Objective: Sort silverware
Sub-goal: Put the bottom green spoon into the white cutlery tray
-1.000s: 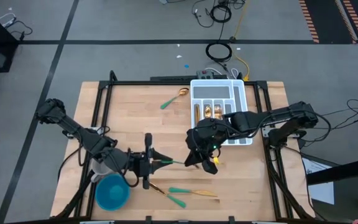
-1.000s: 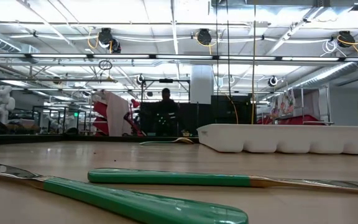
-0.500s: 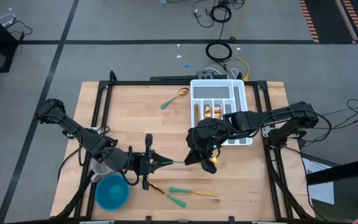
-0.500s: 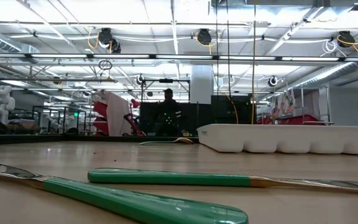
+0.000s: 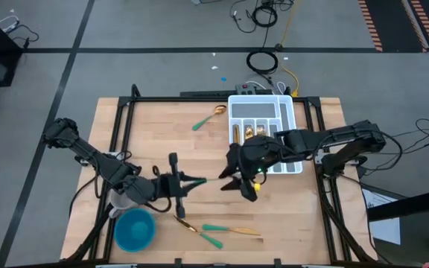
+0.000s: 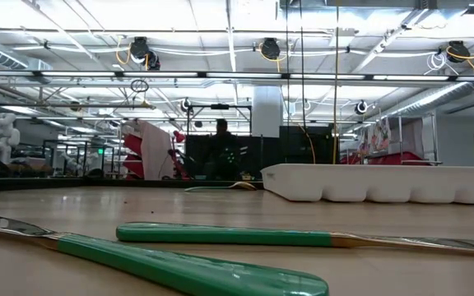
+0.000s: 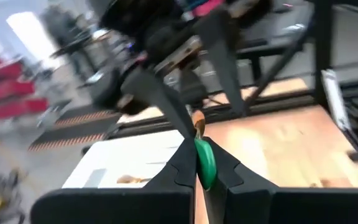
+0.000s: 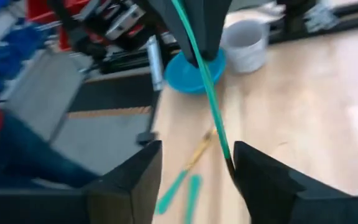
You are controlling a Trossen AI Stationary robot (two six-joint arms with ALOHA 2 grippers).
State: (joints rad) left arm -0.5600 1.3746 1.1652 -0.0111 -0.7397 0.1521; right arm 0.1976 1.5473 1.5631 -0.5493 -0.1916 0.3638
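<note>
Left fingers (image 7: 194,163) clamp utensil handle (image 7: 205,163); right fingers (image 8: 229,163) spread, straddling it.

Handover: the right gripper lets go, the left gripper takes the piece

The right gripper (image 5: 233,181), clamped a second ago on the teal-handled piece of silverware (image 5: 208,179) in front of the white tray (image 5: 284,108), now stands with its fingers (image 8: 131,182) spread wide and the thin handle free between them. The left gripper (image 5: 196,180) has pinched shut on the handle's other end and has swung slightly nearer the tray, its wrist turned.
</note>
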